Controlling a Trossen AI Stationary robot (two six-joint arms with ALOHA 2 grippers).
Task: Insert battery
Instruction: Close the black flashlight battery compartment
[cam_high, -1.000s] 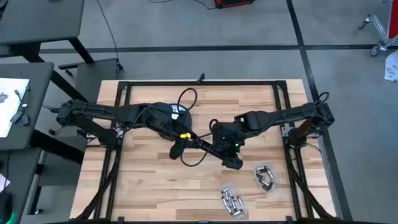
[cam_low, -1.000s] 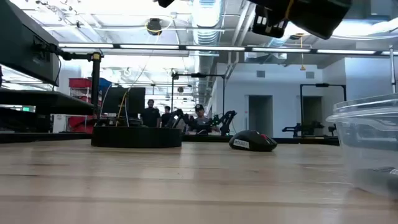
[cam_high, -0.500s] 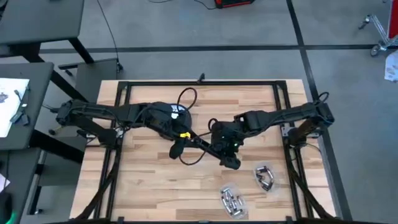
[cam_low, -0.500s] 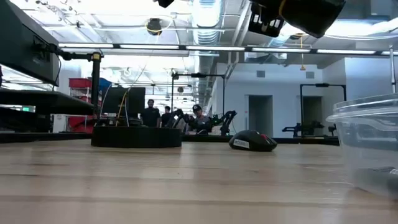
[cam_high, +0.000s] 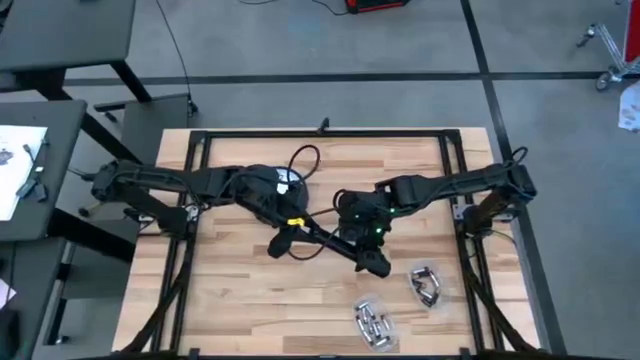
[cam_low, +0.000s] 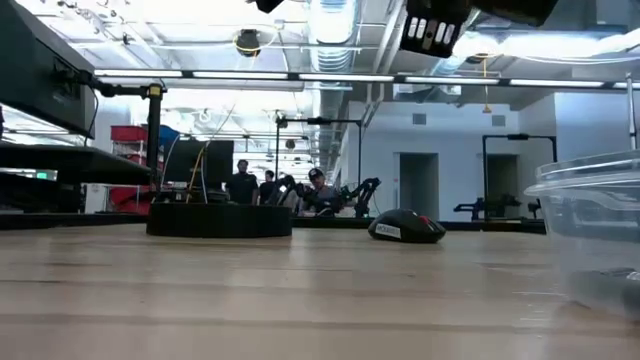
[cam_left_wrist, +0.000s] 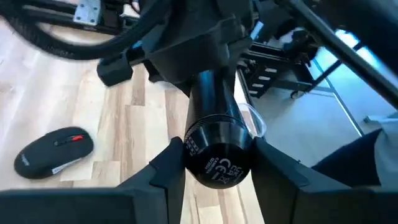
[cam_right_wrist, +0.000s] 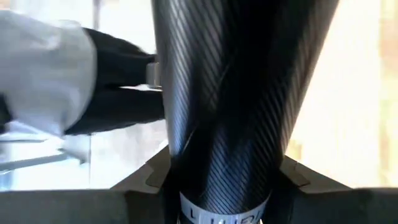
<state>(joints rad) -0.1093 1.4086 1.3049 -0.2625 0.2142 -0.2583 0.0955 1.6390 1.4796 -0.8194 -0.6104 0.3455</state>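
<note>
A long black tube (cam_high: 330, 243) with a carbon-weave body hangs above the table's middle, held between both arms. My left gripper (cam_high: 283, 238) is shut on its left end, whose labelled end face (cam_left_wrist: 217, 155) shows in the left wrist view. My right gripper (cam_high: 362, 232) is shut on the tube's body (cam_right_wrist: 224, 93) farther right. The tube's thick far end (cam_high: 376, 264) sticks out past it. Silvery cylinders that look like batteries (cam_high: 372, 322) lie in a clear container near the front edge, apart from both grippers. My left gripper pinches the sides of the tube's end cap (cam_left_wrist: 194, 163) between its two fingers (cam_left_wrist: 166, 171). The fingers come from the table's left and run roughly along the tube. The tube is lifted clear of the table. My right gripper pinches the carbon-weave body (cam_right_wrist: 186, 168) between its two fingers (cam_right_wrist: 146, 183), coming from the far right and slanting down. The tube passes between the fingers and is clear of the table.
A black mouse (cam_low: 405, 228) and a round black tray (cam_low: 220, 220) sit on the wooden table toward the far side. A second clear container (cam_high: 428, 284) with metal pieces stands at the front right. A black cable (cam_high: 300, 160) loops behind the arms.
Both grippers have stayed shut on the tube. In the low view the dark gripper mass at the top has risen a little and is still largely in the picture. In the high view the left gripper and the tube's left end have shifted slightly toward the table's left.
</note>
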